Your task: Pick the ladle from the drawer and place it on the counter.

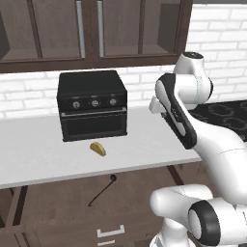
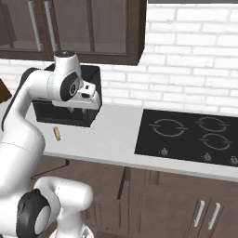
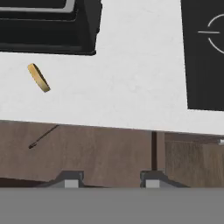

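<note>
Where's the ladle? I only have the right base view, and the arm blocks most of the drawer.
Observer: In the left base view, the ladle lies flat on the bottom of the open drawer, with its bowl end just below the edge of the counter.
Operator: Is anything in the gripper yet?
Observer: No. In the hand view, the gripper is open, with its tips wide apart and nothing between them.
Operator: Is it lined up with the ladle?
Observer: Not yet. In the hand view, the ladle sits well off to the left of the tips.
</note>
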